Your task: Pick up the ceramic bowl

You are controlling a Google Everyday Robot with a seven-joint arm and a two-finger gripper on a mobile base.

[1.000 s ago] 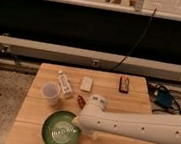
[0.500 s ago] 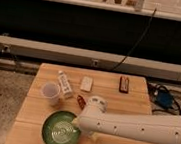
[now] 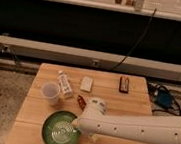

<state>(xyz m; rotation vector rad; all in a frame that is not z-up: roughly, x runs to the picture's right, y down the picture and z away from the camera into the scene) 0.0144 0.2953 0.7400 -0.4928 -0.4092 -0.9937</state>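
Observation:
The ceramic bowl [image 3: 61, 130] is wide, round and green with pale rings inside. It sits on the wooden table [image 3: 130, 100] near the front left. My white arm reaches in from the right edge. My gripper [image 3: 78, 126] is at the bowl's right rim, low over it. The arm's wrist housing hides the fingers.
A translucent whitish cup [image 3: 50, 92] stands just behind the bowl. A small white bottle [image 3: 64, 84] lies beside it. A white packet [image 3: 87, 83], a reddish item [image 3: 81, 102] and a dark bar [image 3: 124, 84] lie further back. Cables and a blue object [image 3: 162, 98] lie on the floor at the right.
The gripper has dropped slightly toward the bowl's right rim. The bowl and the other objects have not moved.

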